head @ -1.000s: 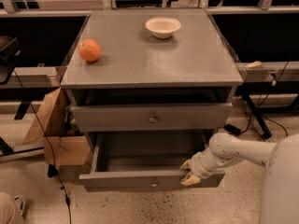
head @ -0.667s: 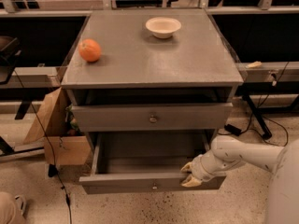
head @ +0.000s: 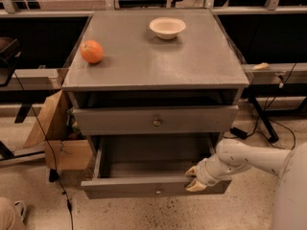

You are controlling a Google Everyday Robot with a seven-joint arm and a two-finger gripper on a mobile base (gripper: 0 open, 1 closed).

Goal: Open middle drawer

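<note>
My hand (head: 194, 178) sits narrow, pinching the front rim of the shallow grey middle drawer (head: 129, 188). I judge that grip suits pulling, and the drawer stands open.

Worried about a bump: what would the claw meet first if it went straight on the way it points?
The claw, at the right end of the pulled-out middle drawer, points left along its front. It would probably rub that front panel first, though depth is unclear.
</note>
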